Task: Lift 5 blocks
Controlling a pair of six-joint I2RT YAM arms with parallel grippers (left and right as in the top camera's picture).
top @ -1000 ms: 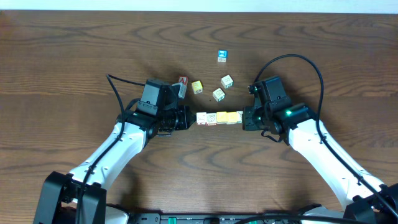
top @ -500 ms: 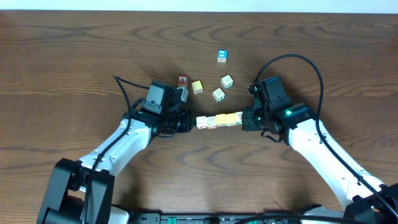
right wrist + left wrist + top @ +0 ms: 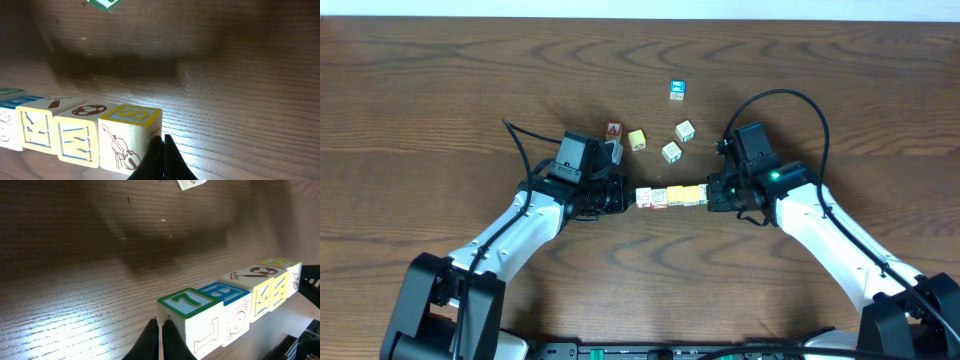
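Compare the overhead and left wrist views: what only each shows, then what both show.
Overhead only: most of the left arm and right arm, the blue-faced cube and the red "A" cube. Left wrist only: face markings close up, like the green-framed top of the nearest block. Both: the row of blocks, with the shut left gripper at its end.

Both hands have moved down a little, with the row of blocks (image 3: 672,193) still between them. The left arm has turned, and the red cube (image 3: 614,129) beyond the left hand, half covered before, is now fully visible.
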